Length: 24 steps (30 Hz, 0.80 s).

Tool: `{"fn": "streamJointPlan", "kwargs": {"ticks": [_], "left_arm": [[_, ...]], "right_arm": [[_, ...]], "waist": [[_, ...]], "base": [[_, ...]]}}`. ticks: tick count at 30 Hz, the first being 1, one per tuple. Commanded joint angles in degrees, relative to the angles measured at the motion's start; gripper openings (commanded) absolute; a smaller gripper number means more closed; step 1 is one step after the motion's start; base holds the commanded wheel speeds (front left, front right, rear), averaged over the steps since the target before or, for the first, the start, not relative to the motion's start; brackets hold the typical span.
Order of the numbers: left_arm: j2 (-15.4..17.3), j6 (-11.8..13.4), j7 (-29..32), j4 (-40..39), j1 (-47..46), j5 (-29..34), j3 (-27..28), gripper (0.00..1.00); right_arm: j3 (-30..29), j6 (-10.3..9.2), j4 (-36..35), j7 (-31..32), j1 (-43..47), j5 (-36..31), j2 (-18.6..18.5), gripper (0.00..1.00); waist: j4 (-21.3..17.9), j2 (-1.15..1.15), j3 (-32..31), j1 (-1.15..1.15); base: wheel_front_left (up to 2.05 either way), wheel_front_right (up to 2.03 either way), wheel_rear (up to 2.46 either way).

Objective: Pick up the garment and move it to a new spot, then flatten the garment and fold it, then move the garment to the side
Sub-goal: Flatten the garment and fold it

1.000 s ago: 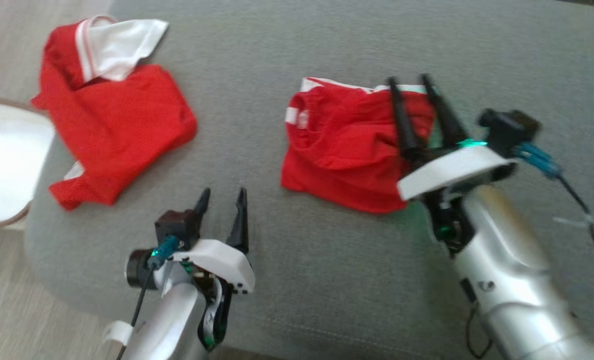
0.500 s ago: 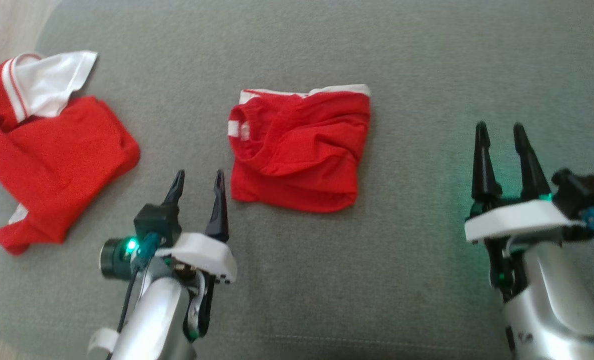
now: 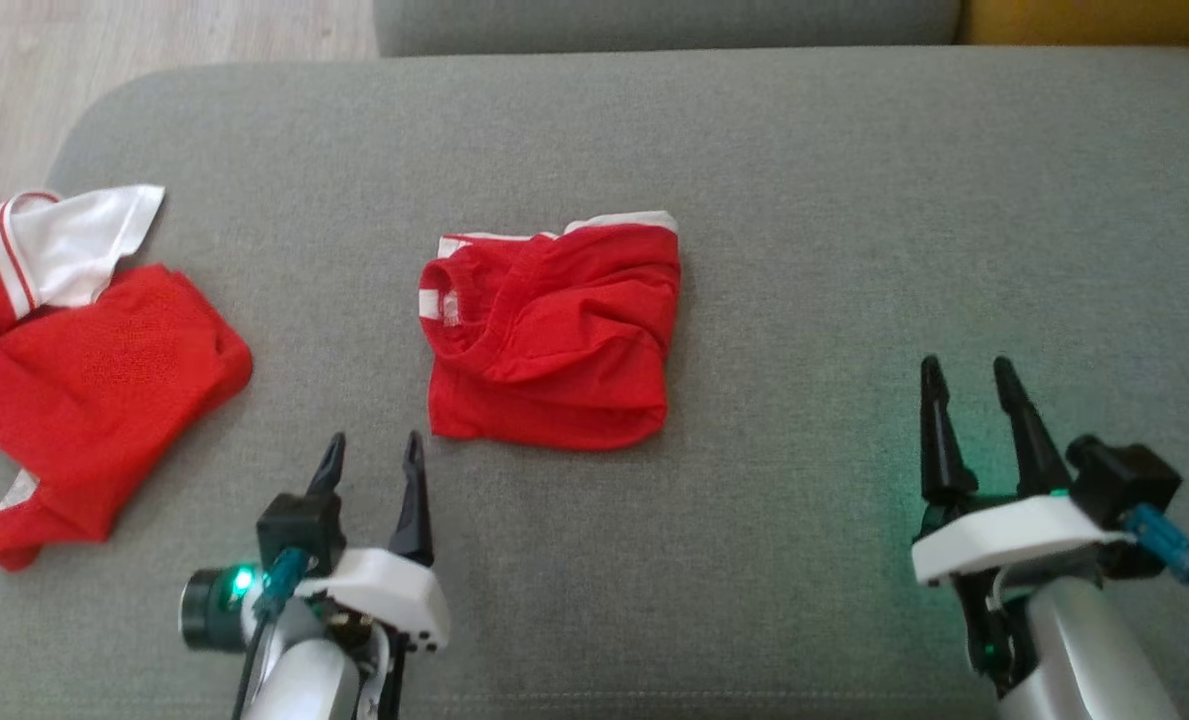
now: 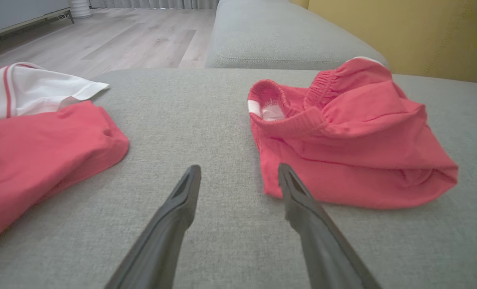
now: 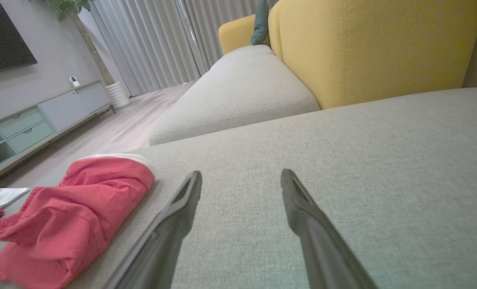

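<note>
Head view gives me the garment (image 3: 554,340) lying folded in a compact red block at centre frame on the couch (image 3: 804,150), with its waistband toward the left and a white edge along its top. My left gripper (image 3: 373,445) sits at lower left, jaws spread and empty. Its tips are near the garment's lower left corner, and I cannot tell from the left wrist view whether one finger brushes it. My right gripper (image 3: 966,372) sits at lower right, also spread wide and holding nothing, well apart from the cloth. A second garment (image 3: 94,380) lies loosely bunched at the far left edge, white sleeve uppermost. I judge the folding done, which leaves the move to the side. For that I need both grippers at opposite edges, pinching through every layer and lifting level so the fold holds.
</note>
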Motion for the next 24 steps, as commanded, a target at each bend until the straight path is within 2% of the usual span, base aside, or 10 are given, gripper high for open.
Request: {"fn": "streamJointPlan", "kwargs": {"ticks": [1,9,16,24], "left_arm": [[0.6,0.0,-0.3,-2.0,-0.7,0.5,2.5,1.0],[0.6,-0.2,-0.3,-2.6,0.0,0.3,2.5,1.0],[0.6,-0.1,-0.3,-2.7,-1.2,-1.6,0.2,1.0],[0.6,0.4,-0.3,-2.3,-1.7,-3.4,-2.0,1.0]], "right_arm": [[1.7,0.42,-2.0,-0.6,-0.3,-0.7,0.2,1.0],[3.8,0.42,-1.9,-0.6,-0.1,-0.8,0.2,1.0],[14.2,0.42,-0.2,-0.6,-7.1,-2.5,0.2,1.0],[24.9,0.42,9.7,1.5,-19.1,-1.9,0.2,1.0]], "waist": [[-0.2,0.0,-0.4,0.0],[0.8,0.0,-0.1,0.0],[4.0,0.0,1.9,0.0],[9.0,0.0,3.6,0.0]], "base": [[0.0,0.0,0.0],[0.0,0.0,0.0],[0.0,0.0,0.0],[0.0,0.0,0.0]]}}
